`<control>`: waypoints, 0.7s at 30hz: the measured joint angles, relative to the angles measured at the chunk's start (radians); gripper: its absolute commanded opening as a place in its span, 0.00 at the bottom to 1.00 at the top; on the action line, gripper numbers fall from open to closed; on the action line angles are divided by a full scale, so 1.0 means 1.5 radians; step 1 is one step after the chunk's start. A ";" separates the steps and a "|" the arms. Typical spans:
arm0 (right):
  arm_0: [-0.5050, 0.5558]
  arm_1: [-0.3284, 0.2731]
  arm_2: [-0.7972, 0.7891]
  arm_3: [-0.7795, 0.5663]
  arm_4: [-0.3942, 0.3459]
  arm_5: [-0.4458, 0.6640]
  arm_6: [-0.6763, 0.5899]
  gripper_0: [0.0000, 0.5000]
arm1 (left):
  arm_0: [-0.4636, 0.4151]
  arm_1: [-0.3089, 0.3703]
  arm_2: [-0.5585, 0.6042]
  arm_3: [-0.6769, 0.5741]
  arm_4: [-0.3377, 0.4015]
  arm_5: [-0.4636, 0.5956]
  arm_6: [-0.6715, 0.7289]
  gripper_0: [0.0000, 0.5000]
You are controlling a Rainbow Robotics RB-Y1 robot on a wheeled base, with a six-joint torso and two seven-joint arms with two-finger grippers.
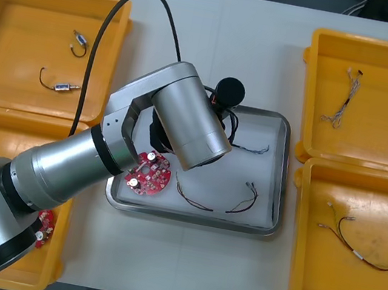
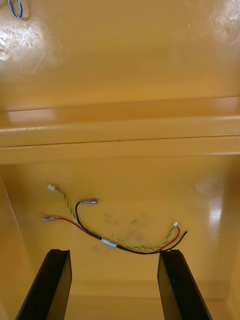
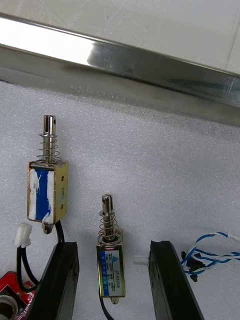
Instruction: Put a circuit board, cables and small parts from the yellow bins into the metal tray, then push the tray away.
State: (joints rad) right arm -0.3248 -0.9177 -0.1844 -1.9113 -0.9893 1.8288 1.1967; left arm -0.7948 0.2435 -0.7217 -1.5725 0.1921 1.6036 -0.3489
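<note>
In the metal tray (image 3: 150, 55), left gripper (image 3: 111, 244) stood spread around a small metal part (image 3: 111, 272) with cut-off cable (image 3: 104, 311), right gripper (image 2: 115, 252) spread over yellow bin (image 2: 125, 165)

Place: looking like an electronics assembly lab or workshop bench.
Bench: light table (image 1: 264, 45) stretching across the frame.
Storage: yellow bins (image 1: 18, 31) sitting in pairs at the left and right edges.
Stock: cables (image 1: 359, 255) lying at lower right, small metal parts (image 1: 61, 86) at upper left.
Centre: metal tray (image 1: 188, 218) holding a round red circuit board (image 1: 148, 172).
Machinery: silver robot arm (image 1: 184, 117) reaching in from lower left.
</note>
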 measured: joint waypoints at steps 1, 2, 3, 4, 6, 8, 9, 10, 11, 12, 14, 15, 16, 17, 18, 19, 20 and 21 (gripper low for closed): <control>0.000 0.000 0.000 0.000 0.000 0.000 0.000 1.00 | 0.000 0.000 0.000 -0.001 0.000 0.002 0.000 0.85; 0.000 0.000 0.000 0.000 0.000 0.000 0.000 1.00 | 0.000 0.000 0.000 -0.003 0.000 0.005 0.000 0.86; 0.000 0.000 0.000 0.000 0.000 0.000 0.000 1.00 | 0.000 0.000 0.000 -0.007 0.000 0.011 0.000 0.87; 0.000 0.000 0.000 0.000 0.000 0.000 0.000 1.00 | 0.000 0.000 0.000 -0.016 0.000 0.022 0.000 0.88; 0.000 0.000 0.000 0.000 0.000 0.000 0.000 1.00 | 0.000 0.001 0.001 -0.040 0.001 0.047 0.000 0.90; 0.000 0.000 0.000 0.000 0.000 0.000 0.000 1.00 | -0.001 0.005 0.006 -0.073 0.010 0.073 0.000 0.92; 0.000 0.000 0.000 0.000 0.000 0.000 0.000 1.00 | -0.001 0.008 0.010 -0.089 0.019 0.088 0.000 0.93; 0.000 0.000 0.000 0.000 0.000 0.000 0.000 1.00 | -0.003 0.013 0.016 -0.107 0.032 0.105 0.000 0.94; 0.000 0.000 0.000 0.000 0.000 0.000 0.000 1.00 | -0.006 0.018 0.022 -0.122 0.043 0.120 0.000 0.95; 0.000 0.000 0.000 0.000 0.000 0.000 0.000 1.00 | -0.010 0.025 0.031 -0.140 0.057 0.139 0.000 0.95; 0.000 0.000 0.000 0.000 0.000 0.000 0.000 1.00 | -0.018 0.042 0.054 -0.173 0.084 0.177 0.000 0.96; 0.000 0.000 0.000 0.000 0.000 0.000 0.000 1.00 | -0.022 0.051 0.068 -0.190 0.099 0.191 0.000 0.97; 0.000 0.000 0.000 0.000 0.000 0.000 0.000 1.00 | -0.026 0.063 0.082 -0.204 0.117 0.199 0.000 0.97; 0.000 0.000 0.000 0.000 0.000 0.000 0.000 1.00 | -0.030 0.078 0.098 -0.220 0.141 0.202 0.000 0.97; 0.000 0.000 0.000 0.000 0.000 0.000 0.000 1.00 | -0.035 0.093 0.114 -0.234 0.167 0.204 0.000 0.98; 0.000 0.000 0.000 0.000 0.000 0.000 0.000 1.00 | -0.038 0.108 0.130 -0.245 0.189 0.204 0.000 0.98; 0.000 0.000 0.000 0.000 0.000 0.000 0.000 1.00 | -0.041 0.126 0.147 -0.254 0.213 0.204 0.000 0.99; 0.000 0.000 0.000 0.000 0.000 0.000 0.000 1.00 | -0.044 0.143 0.165 -0.262 0.238 0.204 0.000 1.00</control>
State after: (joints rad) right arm -0.3245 -0.9177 -0.1847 -1.9116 -0.9891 1.8287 1.1967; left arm -0.8605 0.4582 -0.4737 -1.9655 0.5487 1.9101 -0.3496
